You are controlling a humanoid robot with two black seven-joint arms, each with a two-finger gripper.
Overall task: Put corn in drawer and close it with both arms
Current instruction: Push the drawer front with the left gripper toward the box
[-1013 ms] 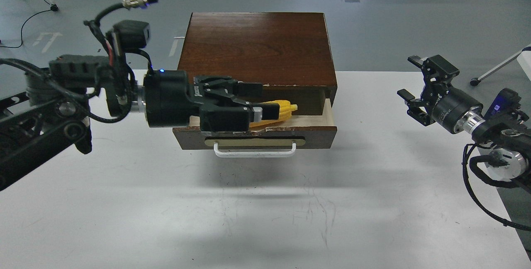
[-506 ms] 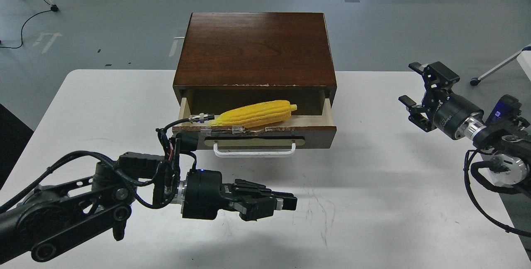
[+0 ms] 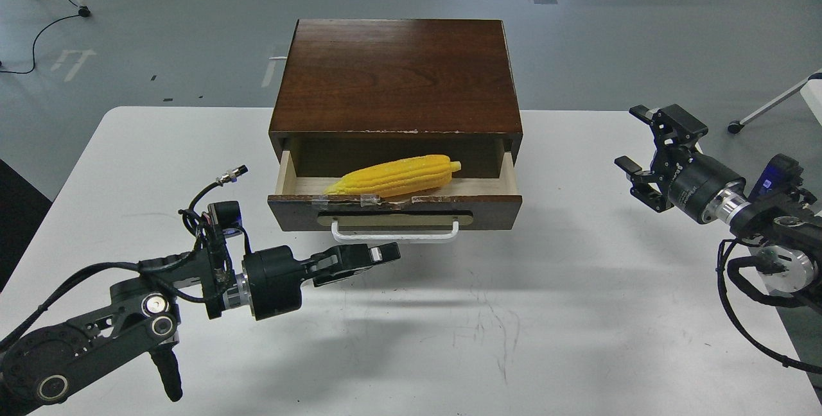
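Corn (image 3: 393, 176) lies loose in the open drawer (image 3: 393, 209), diagonal, pointed tip toward the front-left, blunt end toward the back-right. Its tip sits right at the chipped, taped top edge of the drawer front; cannot tell if it overhangs.

Left gripper (image 3: 379, 254) hovers low over the table (image 3: 514, 339), just below and left of the white handle (image 3: 395, 234). Fingers pressed together, holding nothing. Right gripper (image 3: 648, 146) is well apart to the right, jaws spread, empty.

Risks:
- One-sided push from the left could skew the drawer in its slides and jam it, or shove the whole cabinet (image 3: 395, 76) back, since nothing visibly anchors it.
- A hard shove could make the corn roll or ride up; if the tip lifts over the front edge it could catch under the cabinet top.
- Left fingertips could snag under the handle bar instead of pressing the panel.
- Loose cable loop on the left wrist could hook the drawer corner.

Room: wide bare table in front and on both sides of the cabinet. Right arm has an unobstructed path to the drawer's right end. Cabinet rear sits at the table's far edge, so little margin for sliding back.
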